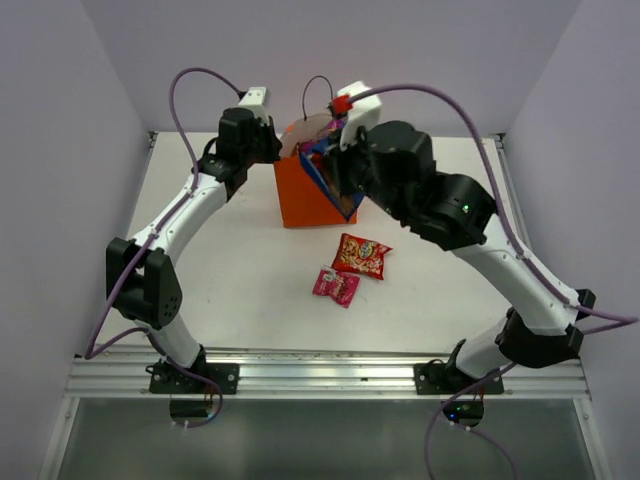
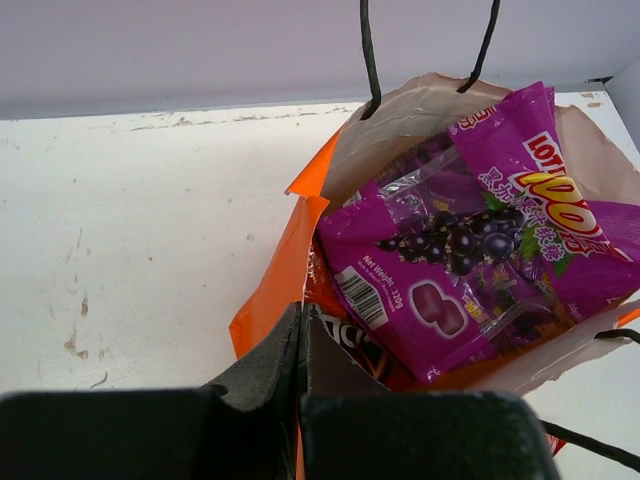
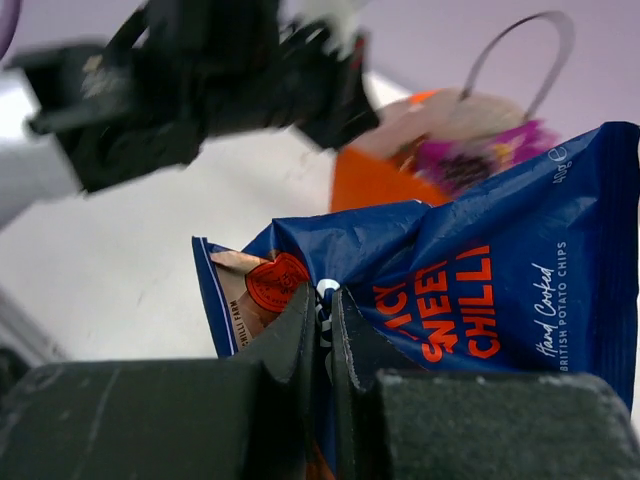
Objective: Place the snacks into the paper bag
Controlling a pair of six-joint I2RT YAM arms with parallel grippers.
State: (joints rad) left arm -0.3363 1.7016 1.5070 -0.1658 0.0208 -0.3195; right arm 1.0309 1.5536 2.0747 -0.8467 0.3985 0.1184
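Observation:
The orange paper bag (image 1: 305, 200) stands upright at the table's middle back. My left gripper (image 2: 303, 330) is shut on its orange rim (image 2: 270, 290) and holds that side out. Inside lies the purple bag (image 2: 470, 260) on top of an orange-red bag (image 2: 352, 342). My right gripper (image 3: 325, 310) is shut on the blue bag (image 3: 480, 280) and holds it in the air, above and in front of the paper bag. The red-yellow packet (image 1: 361, 256) and the small pink-red packet (image 1: 336, 286) lie on the table in front of the bag. The brown bag is hidden.
The left arm (image 3: 200, 80) shows dark beyond the blue bag in the right wrist view. One of the bag's black loop handles (image 2: 368, 60) stands up at its far side. White walls close the table at the back and sides.

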